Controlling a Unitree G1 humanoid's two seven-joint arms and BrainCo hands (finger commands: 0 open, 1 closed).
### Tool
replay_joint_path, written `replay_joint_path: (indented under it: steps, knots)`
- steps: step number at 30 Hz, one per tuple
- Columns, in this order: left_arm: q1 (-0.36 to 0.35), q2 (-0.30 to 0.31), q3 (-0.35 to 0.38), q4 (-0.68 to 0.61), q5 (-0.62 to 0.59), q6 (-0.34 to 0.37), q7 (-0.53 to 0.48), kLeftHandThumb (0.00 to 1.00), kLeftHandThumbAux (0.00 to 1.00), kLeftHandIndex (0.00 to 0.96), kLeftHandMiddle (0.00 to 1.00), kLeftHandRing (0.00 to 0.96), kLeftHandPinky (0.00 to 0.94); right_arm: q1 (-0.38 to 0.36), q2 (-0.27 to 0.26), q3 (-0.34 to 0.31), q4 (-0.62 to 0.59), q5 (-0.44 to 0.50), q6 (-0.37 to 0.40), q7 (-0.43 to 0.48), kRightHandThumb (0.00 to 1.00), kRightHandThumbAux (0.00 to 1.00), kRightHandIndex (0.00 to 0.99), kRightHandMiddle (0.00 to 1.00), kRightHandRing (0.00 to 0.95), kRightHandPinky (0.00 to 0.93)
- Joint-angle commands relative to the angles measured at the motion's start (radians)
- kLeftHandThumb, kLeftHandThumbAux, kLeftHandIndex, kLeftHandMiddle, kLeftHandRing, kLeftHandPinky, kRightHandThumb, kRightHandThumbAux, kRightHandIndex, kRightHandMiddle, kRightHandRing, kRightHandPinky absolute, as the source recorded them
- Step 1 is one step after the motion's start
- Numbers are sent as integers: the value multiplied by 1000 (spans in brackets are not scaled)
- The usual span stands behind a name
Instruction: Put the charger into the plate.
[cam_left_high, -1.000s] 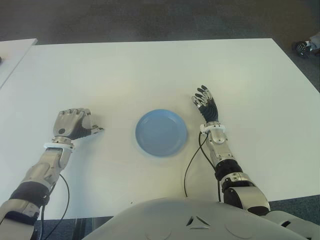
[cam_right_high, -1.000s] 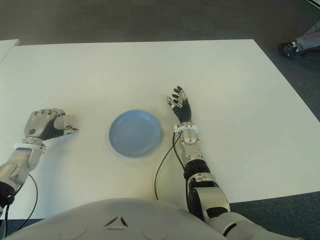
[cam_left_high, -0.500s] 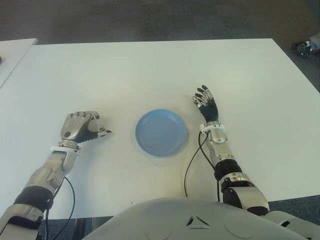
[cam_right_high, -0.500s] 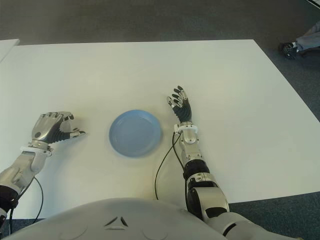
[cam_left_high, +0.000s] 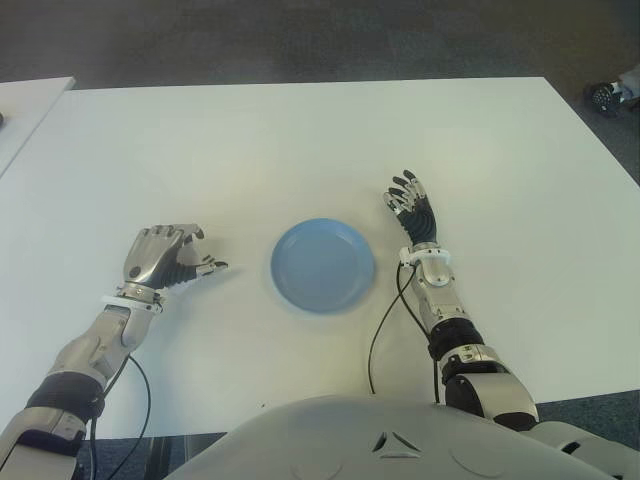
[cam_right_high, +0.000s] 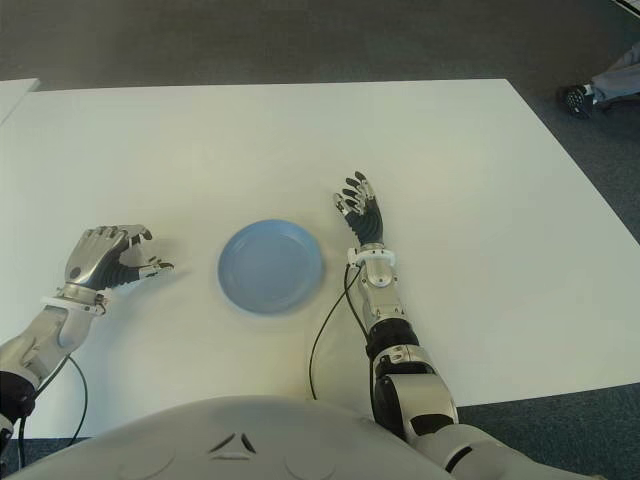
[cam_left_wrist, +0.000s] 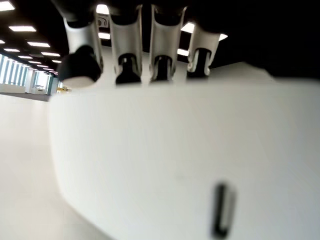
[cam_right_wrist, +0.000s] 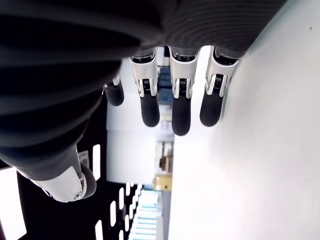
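A white charger (cam_left_wrist: 175, 150) with a dark slot in its face fills my left wrist view, and the fingers (cam_left_wrist: 127, 45) of my left hand curl over its upper edge. My left hand (cam_left_high: 165, 257) holds it over the white table, left of the empty blue plate (cam_left_high: 322, 265) and a short gap from it. A small metallic tip of the charger (cam_left_high: 214, 267) pokes out toward the plate. My right hand (cam_left_high: 412, 212) shows just right of the plate, fingers straight and spread, holding nothing.
The white table (cam_left_high: 300, 140) stretches wide behind and beside the plate. A second white table's corner (cam_left_high: 25, 100) shows at far left. A person's shoe (cam_left_high: 605, 95) is on the floor at far right. A black cable (cam_left_high: 385, 320) trails from my right wrist.
My left hand has moved right and slightly nearer, toward the plate, and has closed further on the charger. The right hand and the plate have not moved.
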Motion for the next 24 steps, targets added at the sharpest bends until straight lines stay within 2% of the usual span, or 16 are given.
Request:
replay_joint_path:
  steps: [1, 5, 10, 15, 24]
  knots:
    - [-36, -8, 31, -42, -18, -7, -11, 719, 692, 444, 859, 849, 860, 18, 6, -1, 39, 4, 45, -2, 76, 658, 0, 193, 225, 243]
    - [-65, -35, 67, -170, -58, 30, -79, 723, 693, 444, 864, 854, 868, 15, 4, -2, 46, 6, 45, 1, 78, 657, 0, 192, 224, 238]
    - [-84, -132, 80, -333, -90, 109, -142, 730, 693, 444, 867, 859, 877, 5, 3, -3, 61, 4, 36, 1, 86, 659, 0, 192, 223, 237]
    - [-115, -205, 65, -360, -96, 126, -167, 733, 694, 444, 870, 863, 882, 2, 3, -2, 64, 2, 31, 0, 106, 647, 0, 187, 217, 236]
    - [-160, -283, 40, -395, -71, 137, -220, 732, 694, 444, 869, 864, 879, 2, 11, -1, 61, 3, 28, -3, 121, 627, 0, 167, 192, 209]
